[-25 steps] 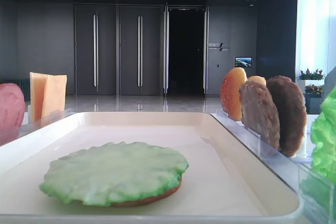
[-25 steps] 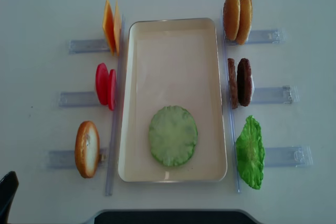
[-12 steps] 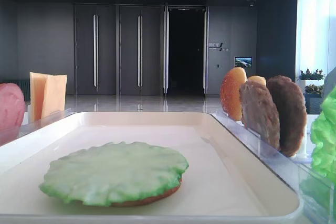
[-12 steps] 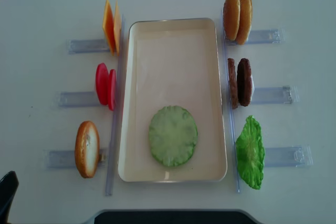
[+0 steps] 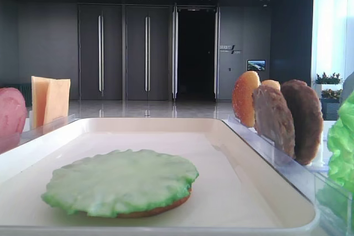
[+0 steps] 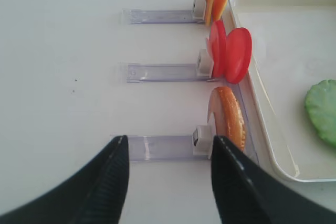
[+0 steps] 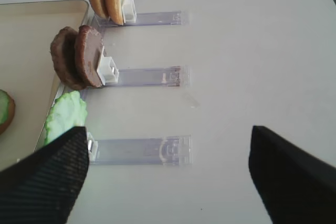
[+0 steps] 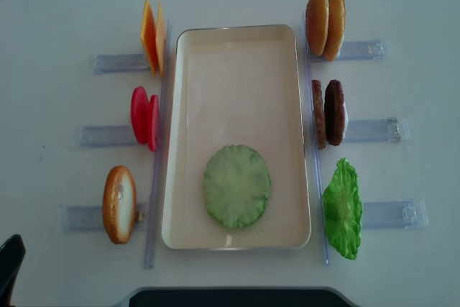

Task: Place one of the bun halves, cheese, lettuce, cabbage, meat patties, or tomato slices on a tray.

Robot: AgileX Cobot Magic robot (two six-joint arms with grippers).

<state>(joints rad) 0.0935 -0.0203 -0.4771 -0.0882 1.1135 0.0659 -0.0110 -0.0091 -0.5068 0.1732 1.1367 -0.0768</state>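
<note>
The cream tray (image 8: 237, 48) lies in the table's middle. On its near end the pale green lettuce (image 8: 236, 185) lies flat on a bun half (image 5: 160, 209). Clear racks hold the other pieces upright: cheese (image 8: 152, 36), tomato slices (image 8: 144, 117) and a bun half (image 8: 119, 203) on the left; two bun halves (image 8: 325, 24), meat patties (image 8: 328, 112) and a bright green cabbage leaf (image 8: 342, 208) on the right. My left gripper (image 6: 169, 139) hovers open over the table short of the left bun half (image 6: 229, 120). My right gripper (image 7: 167, 129) stands open and empty beside the cabbage's rack (image 7: 142, 150).
Long clear strips (image 8: 154, 177) run along both long sides of the tray. Each rack's rail sticks outward over the white table (image 8: 57, 5). A dark edge (image 8: 230, 297) shows at the table's near side. A black arm part (image 8: 8, 264) sits at the bottom left corner.
</note>
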